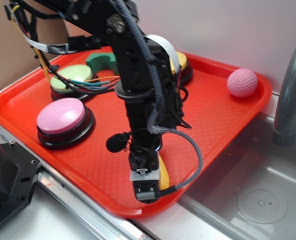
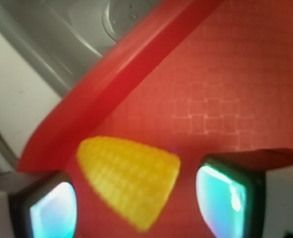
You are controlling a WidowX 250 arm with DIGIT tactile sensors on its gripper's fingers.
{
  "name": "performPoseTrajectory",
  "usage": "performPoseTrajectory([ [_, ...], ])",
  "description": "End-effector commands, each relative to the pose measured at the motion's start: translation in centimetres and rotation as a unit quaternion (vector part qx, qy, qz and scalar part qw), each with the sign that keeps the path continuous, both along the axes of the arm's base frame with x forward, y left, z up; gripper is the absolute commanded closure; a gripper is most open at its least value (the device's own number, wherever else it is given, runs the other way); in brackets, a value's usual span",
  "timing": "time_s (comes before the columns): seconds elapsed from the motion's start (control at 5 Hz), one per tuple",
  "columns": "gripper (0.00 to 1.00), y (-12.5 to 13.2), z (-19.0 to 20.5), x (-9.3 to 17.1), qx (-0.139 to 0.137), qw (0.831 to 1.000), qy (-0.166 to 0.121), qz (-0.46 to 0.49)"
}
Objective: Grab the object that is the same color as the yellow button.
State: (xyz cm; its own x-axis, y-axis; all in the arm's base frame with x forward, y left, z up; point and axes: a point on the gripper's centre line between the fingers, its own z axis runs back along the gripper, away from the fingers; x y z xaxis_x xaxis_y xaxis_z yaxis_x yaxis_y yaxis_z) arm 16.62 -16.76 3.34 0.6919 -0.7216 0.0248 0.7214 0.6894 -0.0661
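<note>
Yellow button [image 1: 182, 64]: mostly hidden behind the arm; only its right edge is seen.
Corn cob [image 1: 163, 174]: largely covered by the gripper [image 1: 146, 187] in the exterior view; blurred in the wrist view, its lower tip running out of focus.
Fingers [image 2: 225, 198]: cut off by the bottom edge.
Green object [image 1: 101, 61]: partly hidden by the arm; its kind cannot be told.
Faucet [image 1: 292, 95]: cut off at the right edge.

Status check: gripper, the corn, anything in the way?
Gripper open, fingers straddling corn. Corn lying on tray near rim, not gripped. Nothing between.
</note>
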Motion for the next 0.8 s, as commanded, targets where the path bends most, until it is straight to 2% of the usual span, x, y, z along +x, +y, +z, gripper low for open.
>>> performPoseTrajectory([
  [0.0,1.00,-0.3,0.2,0.8,0.009,0.999,-0.003,0.042],
  [0.2,1.00,0.5,0.4,1.2,0.024,0.998,-0.008,0.064],
  [0.4,1.00,2.8,2.5,1.9,0.037,0.986,-0.024,0.160],
  [0.6,1.00,6.1,5.3,2.3,0.038,0.962,-0.024,0.268],
])
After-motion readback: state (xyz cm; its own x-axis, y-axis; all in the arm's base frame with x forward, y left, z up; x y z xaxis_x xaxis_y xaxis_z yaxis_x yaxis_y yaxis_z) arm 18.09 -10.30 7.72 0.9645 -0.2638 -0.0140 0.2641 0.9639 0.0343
